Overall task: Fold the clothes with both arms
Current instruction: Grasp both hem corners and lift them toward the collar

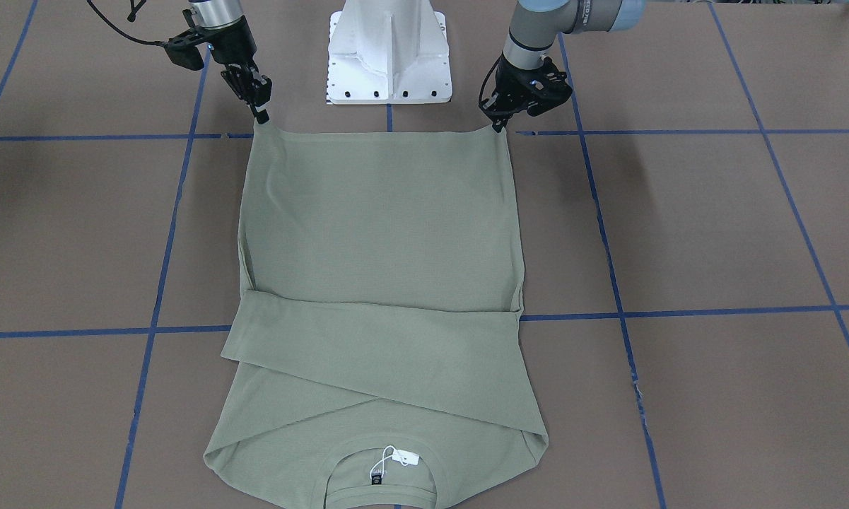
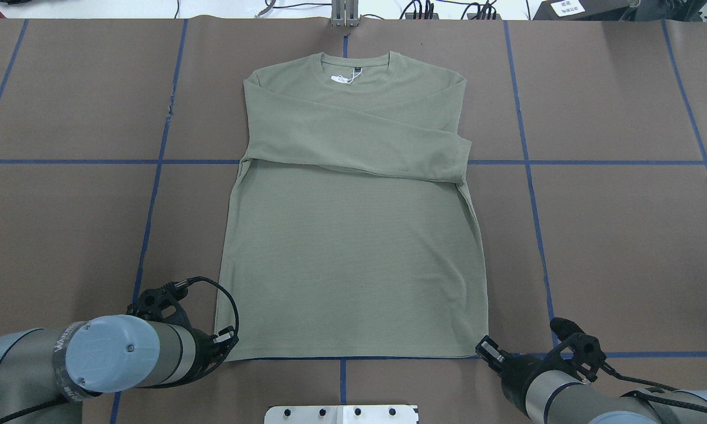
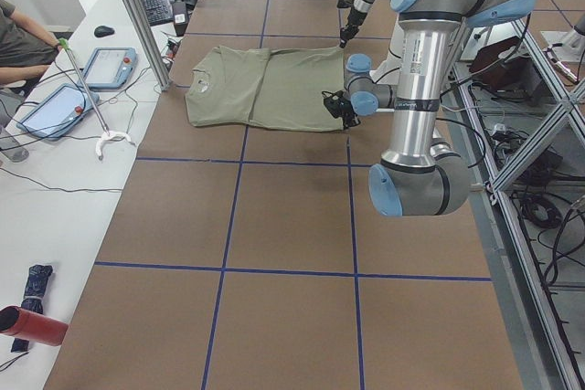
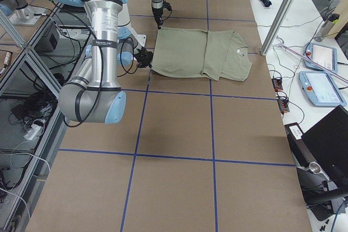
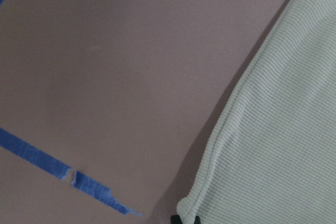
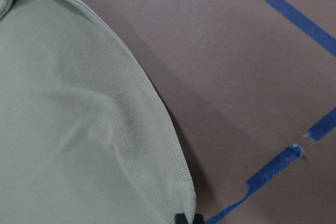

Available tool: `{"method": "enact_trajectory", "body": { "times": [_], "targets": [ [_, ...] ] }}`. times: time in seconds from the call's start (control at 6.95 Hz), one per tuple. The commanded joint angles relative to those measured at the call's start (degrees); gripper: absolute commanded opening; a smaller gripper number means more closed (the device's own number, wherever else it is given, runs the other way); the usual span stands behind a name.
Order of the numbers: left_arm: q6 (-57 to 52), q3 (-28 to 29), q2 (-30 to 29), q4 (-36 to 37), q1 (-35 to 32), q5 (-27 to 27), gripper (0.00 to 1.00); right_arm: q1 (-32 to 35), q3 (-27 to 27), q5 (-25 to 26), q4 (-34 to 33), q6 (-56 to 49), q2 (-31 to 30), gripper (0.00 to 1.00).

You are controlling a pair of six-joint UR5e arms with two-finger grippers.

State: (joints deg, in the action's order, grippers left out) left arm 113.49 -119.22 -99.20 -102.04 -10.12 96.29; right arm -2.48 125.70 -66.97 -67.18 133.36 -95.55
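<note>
The sage-green long-sleeved shirt (image 1: 382, 233) lies flat on the brown table, collar away from the robot, both sleeves folded across the chest (image 2: 353, 129). Its white hang tag (image 1: 404, 458) and black neck label (image 1: 376, 481) show at the collar. My left gripper (image 1: 498, 126) pinches the hem corner on my left (image 2: 231, 343). My right gripper (image 1: 261, 116) pinches the other hem corner (image 2: 484, 347). In each wrist view the shirt's corner (image 5: 186, 208) (image 6: 185, 205) ends at a black fingertip at the bottom edge. Both corners are drawn up into small points.
The white pedestal base (image 1: 389, 53) stands just behind the hem. Blue tape lines (image 2: 153, 194) grid the brown table. An operators' bench with tablets (image 3: 110, 66) and a seated person (image 3: 18, 38) lies beyond the collar end. A red bottle (image 3: 32, 326) lies there too.
</note>
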Motion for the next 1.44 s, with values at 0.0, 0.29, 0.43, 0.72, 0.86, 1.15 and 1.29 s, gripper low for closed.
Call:
{"method": "enact_trajectory", "body": {
  "times": [0.0,0.29,0.43,0.72,0.86,1.15,1.29],
  "targets": [
    [0.50,-7.74,0.15,4.63,3.25,1.44,0.00,-0.77,1.38,-0.18,0.03,0.06,-0.51,0.00],
    [4.18,-10.76,-0.03,6.06,6.76,1.71,0.00,-3.84,6.11,-0.26,0.03,0.14,-5.33,0.00],
    [4.54,-11.55,-0.03,6.15,7.04,1.71,0.00,-4.37,7.61,-0.27,0.03,0.15,-6.31,0.00],
    [4.37,-11.56,0.15,6.15,5.82,1.71,0.00,-4.03,12.61,-0.44,0.03,0.06,-9.03,0.00],
    [3.68,-11.91,-0.03,6.15,2.59,1.62,0.00,-0.98,14.20,-0.62,0.03,-0.12,-8.95,0.00],
    [3.32,-12.69,-0.64,5.89,-2.60,1.36,0.00,5.18,13.35,-5.06,-0.14,-8.51,-6.33,0.00],
    [-3.64,-12.27,-1.34,5.89,-6.37,1.36,0.00,9.81,10.64,-8.93,0.12,-10.99,-5.97,0.00]
  ]
}}
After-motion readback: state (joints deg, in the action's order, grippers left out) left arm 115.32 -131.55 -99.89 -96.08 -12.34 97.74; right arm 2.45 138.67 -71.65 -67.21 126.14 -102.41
